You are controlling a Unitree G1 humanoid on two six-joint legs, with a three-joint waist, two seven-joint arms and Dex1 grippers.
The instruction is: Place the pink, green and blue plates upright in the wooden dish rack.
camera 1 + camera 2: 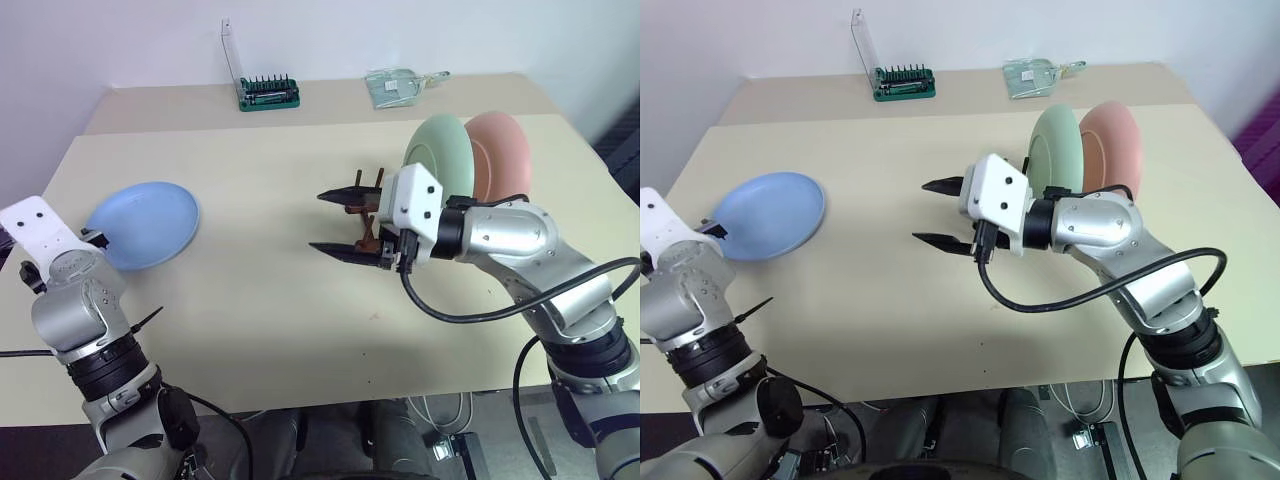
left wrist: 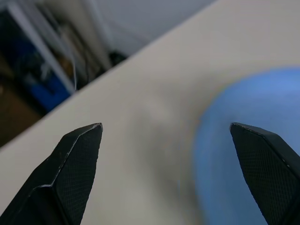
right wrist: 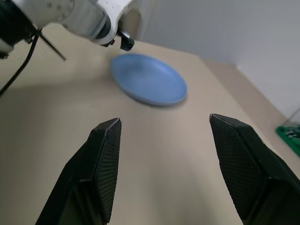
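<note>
The right claw [image 1: 345, 222] is hanging part open and empty over the bench [image 1: 270, 300] centre, pointing left, just in front of the dark wooden rack [image 1: 366, 205]. In the rack the mint green plate [image 1: 440, 152] and the salmon pink plate [image 1: 500, 150] are standing upright, side by side, pink on the right. The left claw [image 2: 168, 140] is gaping wide and empty at the near rim of the light blue plate [image 1: 145, 224], which is lying flat, matte and shallow, on the left of the bench.
</note>
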